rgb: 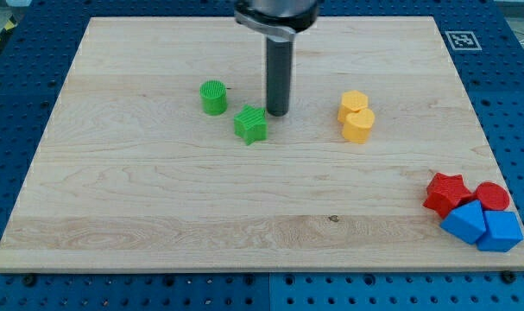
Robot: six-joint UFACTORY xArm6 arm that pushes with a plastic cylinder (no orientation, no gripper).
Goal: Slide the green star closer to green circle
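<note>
The green star (251,124) lies on the wooden surface (158,216), near the view's centre and a little toward the top. The green circle (213,97) stands just up and to the view's left of it, close but apart. The arm has no gripper; its dark rod ends in the tip (278,114), which sits just to the view's upper right of the star. Two yellow blocks (356,117) touch each other further right. At the lower right corner cluster a red star (445,192), a red circle (492,196) and two blue blocks (483,226).
</note>
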